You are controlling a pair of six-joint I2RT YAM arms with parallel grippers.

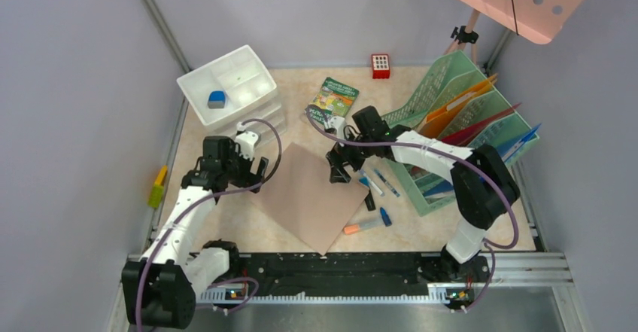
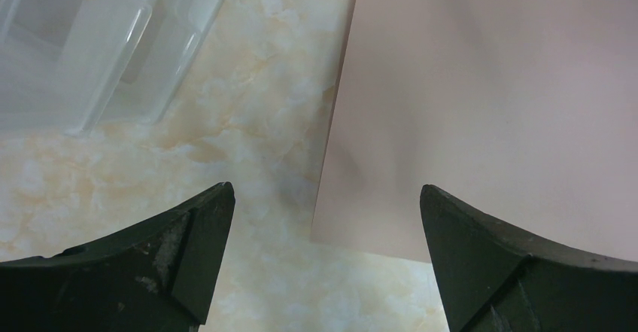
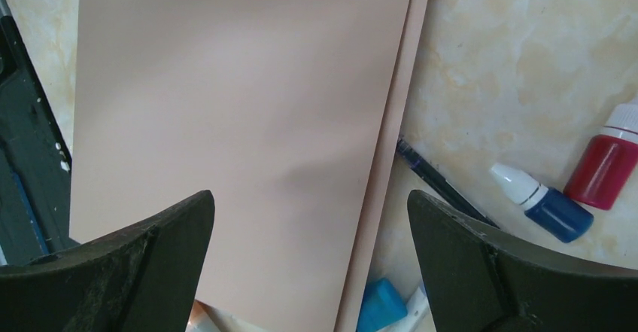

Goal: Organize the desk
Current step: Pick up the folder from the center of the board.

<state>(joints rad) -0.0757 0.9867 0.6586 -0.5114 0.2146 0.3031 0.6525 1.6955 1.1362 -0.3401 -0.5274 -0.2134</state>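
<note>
The pale pink, flat rectangular paper sheet (image 1: 312, 193) at the centre of the beige marbled worktop (image 1: 248, 226) is being hovered over by the released left gripper (image 2: 323, 204) and released right gripper (image 3: 310, 204), and is probably best being pinched low at opposite edges.

The overhead camera, fixed high above and behind the arm bases, looks steeply down on the whole counter (image 1: 248, 234). The left wrist camera hangs close over the surface, looking past the left tool (image 2: 325, 189) at one corner of a pink folder (image 2: 489, 106) and a translucent drawer unit (image 2: 98, 38). The right wrist camera, equally close, looks past the right tool (image 3: 310, 196) along the same folder, which all three views share.
</note>
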